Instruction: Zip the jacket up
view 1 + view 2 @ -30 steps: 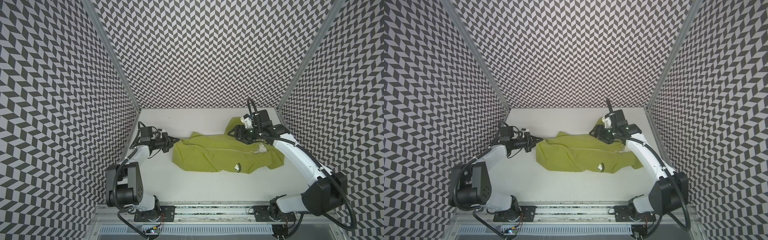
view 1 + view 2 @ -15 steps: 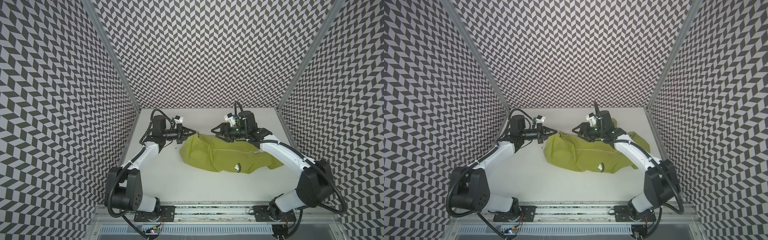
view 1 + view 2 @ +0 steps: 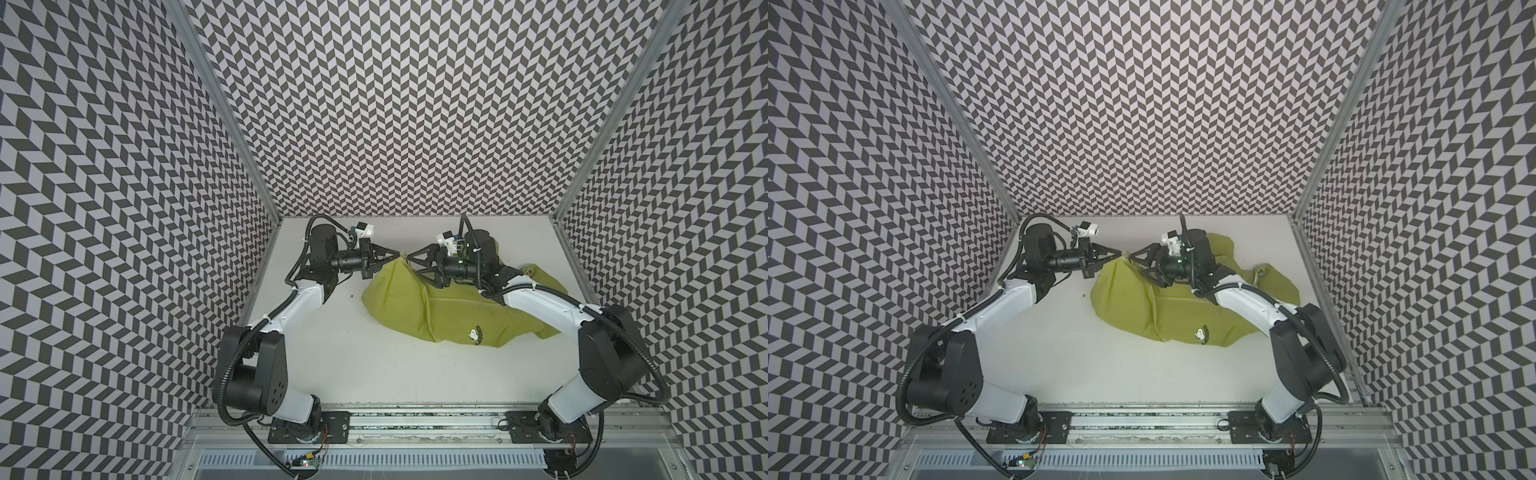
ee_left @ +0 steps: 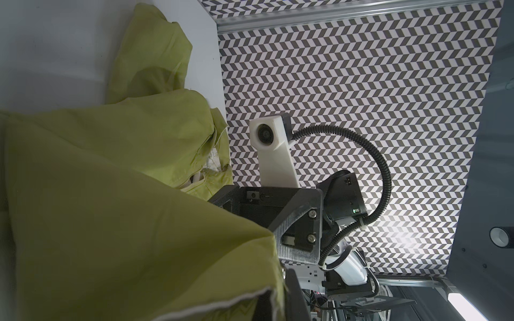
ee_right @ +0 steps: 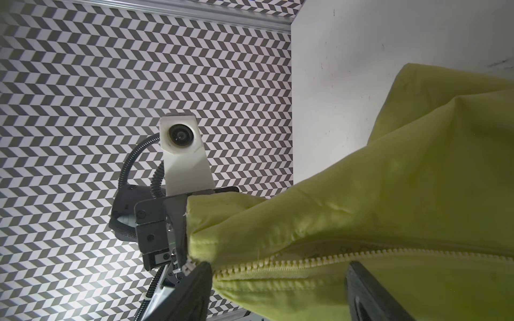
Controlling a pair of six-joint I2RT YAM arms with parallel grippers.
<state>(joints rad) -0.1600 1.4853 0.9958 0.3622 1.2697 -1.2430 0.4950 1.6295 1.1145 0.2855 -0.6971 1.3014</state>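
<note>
Nearest to us, the metal rail [image 3: 415, 419] carries both arm bases, and beyond it a stretch of bare white worktop [image 3: 353, 365] lies between the arms. Past that we find the jacket [image 3: 449, 307], lime green and crumpled, on the right half of the worktop toward the back, partly under the right arm. Its small cartoon emblem [image 3: 473, 334] faces up near the front edge of the heap. Farther back, the jacket's left end rises off the worktop to a point. There the left claw [image 3: 394, 263] is closed tight, pinching that corner of fabric. The right claw [image 3: 417, 272] faces it, close by, with its jaws spread wide and clamped on nothing. In the right wrist view we see the pale zipper [image 5: 306, 261] running along the jacket's edge in the gap between the right claw's dark fingers [image 5: 199, 291]. We cannot tell whether either finger touches the cloth. Along the zipper a narrow slit shows a little patterned lining. In the left wrist view the green fabric fills the lower left of the frame and hides the left claw's own tips. Behind everything stands the back wall [image 3: 415, 104] with its grey and white chevron pattern.
</note>
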